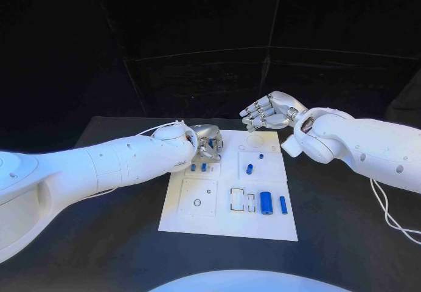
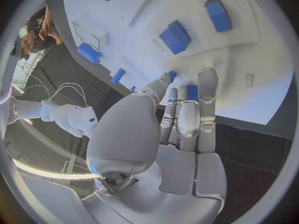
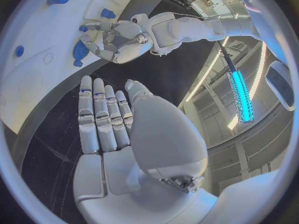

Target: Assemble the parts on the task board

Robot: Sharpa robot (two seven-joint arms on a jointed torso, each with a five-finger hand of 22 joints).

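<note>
Legible text, labels, brands, numbers, signs: none on the task board (image 1: 224, 219), on the blue parts (image 1: 266, 201), on either hand or on the table (image 1: 351, 243); the board's markings are plain outlines and circles only, without lettering.

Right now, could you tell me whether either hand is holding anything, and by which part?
The right hand holds nothing, its fingers partly bent and close together. The left hand is over the task board; whether its fingers grip a part cannot be told.

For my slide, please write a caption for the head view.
Left robot hand reaches over the task board among blue parts; right robot hand hovers open.
</note>
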